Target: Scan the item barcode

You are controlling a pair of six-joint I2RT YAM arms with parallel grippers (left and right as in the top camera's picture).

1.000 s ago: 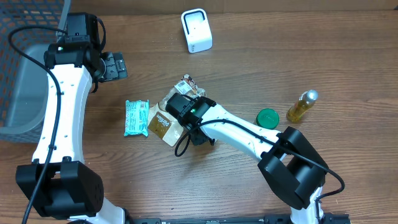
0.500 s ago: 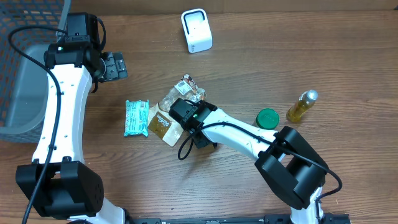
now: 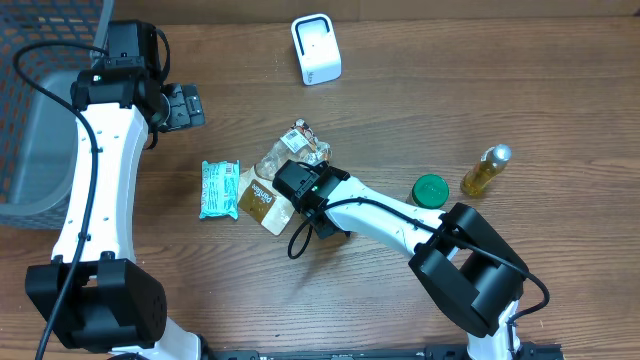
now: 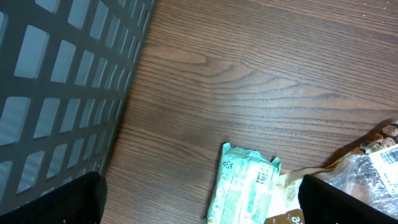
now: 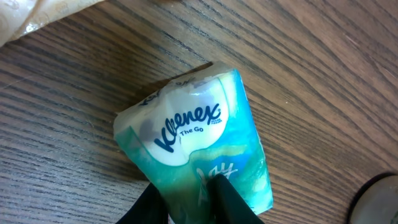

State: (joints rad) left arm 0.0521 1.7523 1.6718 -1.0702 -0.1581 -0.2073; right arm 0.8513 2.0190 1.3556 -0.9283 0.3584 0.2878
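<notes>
A teal and white Kleenex tissue pack (image 5: 193,124) lies on the wooden table in the right wrist view. My right gripper (image 5: 186,198) is closing on its near end, with a black finger pressed into each side. From overhead the pack is hidden under the right gripper (image 3: 326,224). The white scanner (image 3: 316,48) stands at the back of the table. My left gripper (image 3: 186,105) hovers open at the far left with nothing between its fingers (image 4: 348,199).
A green wipes pack (image 3: 219,189) and a brown and clear snack bag (image 3: 268,188) lie just left of the right gripper. A green lid (image 3: 430,190) and an oil bottle (image 3: 486,169) sit at the right. A grey mesh basket (image 3: 30,130) stands at the left edge.
The right gripper has moved slightly lower and its jaws have closed in on the tissue pack. The left arm has not moved.
</notes>
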